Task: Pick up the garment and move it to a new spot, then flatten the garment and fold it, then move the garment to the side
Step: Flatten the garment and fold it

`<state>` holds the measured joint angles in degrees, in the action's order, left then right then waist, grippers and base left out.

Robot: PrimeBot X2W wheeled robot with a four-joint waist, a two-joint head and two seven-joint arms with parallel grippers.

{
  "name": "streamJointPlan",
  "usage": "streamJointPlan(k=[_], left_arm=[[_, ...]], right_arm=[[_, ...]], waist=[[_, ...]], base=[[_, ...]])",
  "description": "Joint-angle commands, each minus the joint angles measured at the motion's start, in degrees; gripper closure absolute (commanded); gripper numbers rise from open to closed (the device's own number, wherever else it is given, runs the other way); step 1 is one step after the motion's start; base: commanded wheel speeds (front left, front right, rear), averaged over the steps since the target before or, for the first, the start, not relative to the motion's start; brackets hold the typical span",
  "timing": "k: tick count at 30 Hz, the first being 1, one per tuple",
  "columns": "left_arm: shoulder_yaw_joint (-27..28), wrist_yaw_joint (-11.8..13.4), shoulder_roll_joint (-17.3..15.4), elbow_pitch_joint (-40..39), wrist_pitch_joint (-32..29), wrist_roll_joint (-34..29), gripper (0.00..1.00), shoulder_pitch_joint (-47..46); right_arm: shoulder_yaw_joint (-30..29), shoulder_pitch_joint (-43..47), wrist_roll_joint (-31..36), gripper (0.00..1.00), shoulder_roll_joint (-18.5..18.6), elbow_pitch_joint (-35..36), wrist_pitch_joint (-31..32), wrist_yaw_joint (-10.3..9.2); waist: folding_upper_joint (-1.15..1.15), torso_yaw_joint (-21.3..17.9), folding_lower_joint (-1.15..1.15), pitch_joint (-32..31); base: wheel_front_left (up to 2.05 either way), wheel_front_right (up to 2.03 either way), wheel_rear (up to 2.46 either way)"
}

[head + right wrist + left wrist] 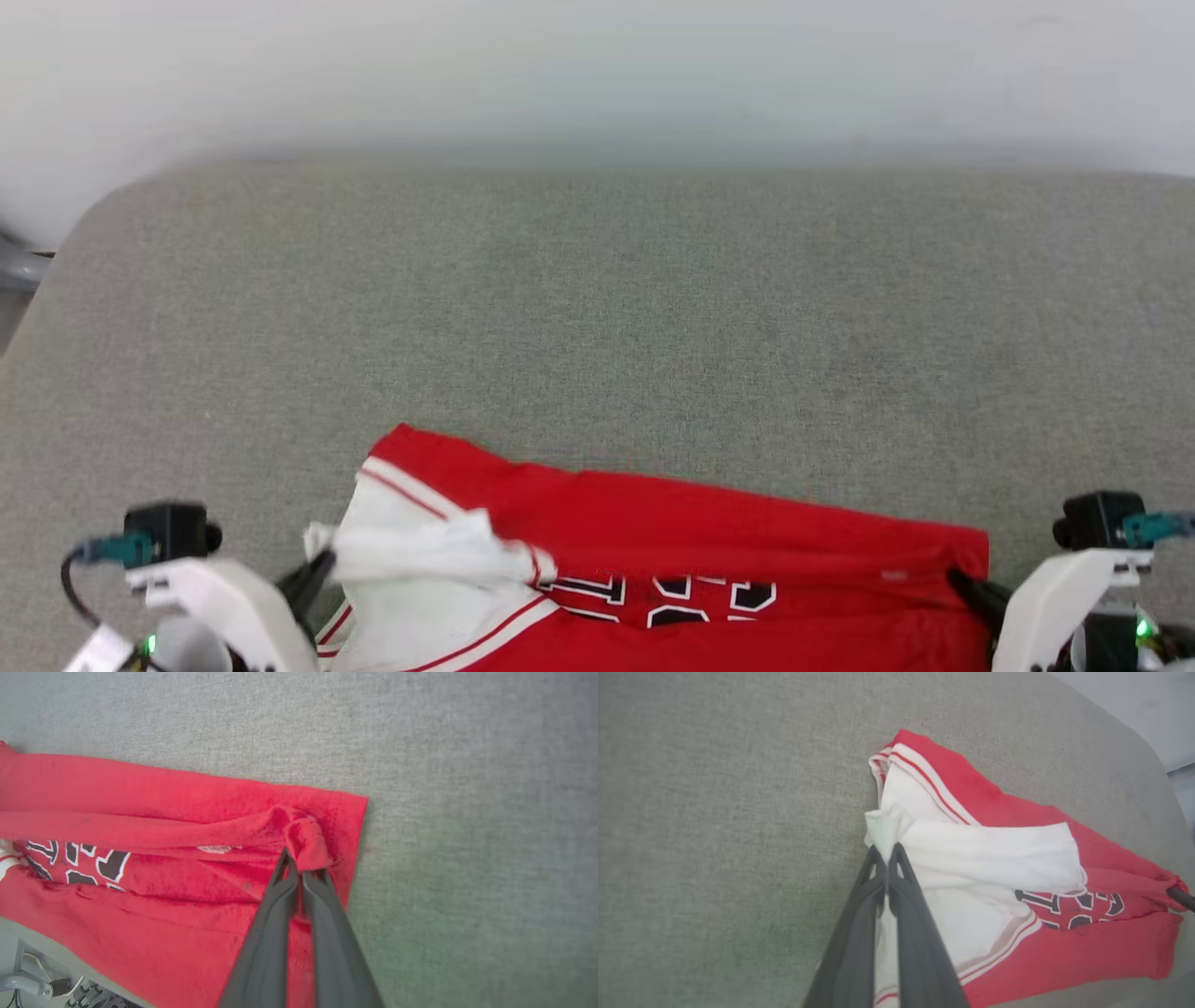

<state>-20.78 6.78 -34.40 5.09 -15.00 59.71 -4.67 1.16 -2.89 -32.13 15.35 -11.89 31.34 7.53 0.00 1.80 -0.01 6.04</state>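
The garment [709, 532], a red jersey with white sleeves and dark white-outlined letters, lies folded lengthwise along the near edge of the grey surface. My left gripper [317, 567] is shut on the bunched end of a white sleeve; in the left wrist view its tips [887, 851] pinch a white fold of the garment [994, 858]. My right gripper [962, 581] is shut on the red hem corner at the jersey's right end; the right wrist view has the tips [299, 861] pinching a small red bunch of the garment [154, 812].
The grey fabric surface [597, 308] stretches far and to both sides, with a rounded corner at the far left [103, 205] and a pale wall behind. Some metal hardware and cables [28, 984] show below the surface's near edge.
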Motion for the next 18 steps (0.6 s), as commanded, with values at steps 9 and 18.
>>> streamJointPlan(k=[9,18], left_arm=[[-2.57,2.97,3.08,2.06,1.71,0.16,1.0,9.37],[-2.85,2.34,6.66,5.05,10.32,-4.42,0.0,5.08]], right_arm=[[-1.58,7.61,1.77,0.8,-4.77,-1.0,-2.87,-0.09],[-1.44,8.78,2.5,0.0,-6.97,1.18,-8.86,-0.07]], waist=[[0.0,-1.12,0.01,-1.98],[0.0,-1.78,0.01,-3.36]], base=[[0.0,0.0,0.0],[0.0,0.0,0.0]])
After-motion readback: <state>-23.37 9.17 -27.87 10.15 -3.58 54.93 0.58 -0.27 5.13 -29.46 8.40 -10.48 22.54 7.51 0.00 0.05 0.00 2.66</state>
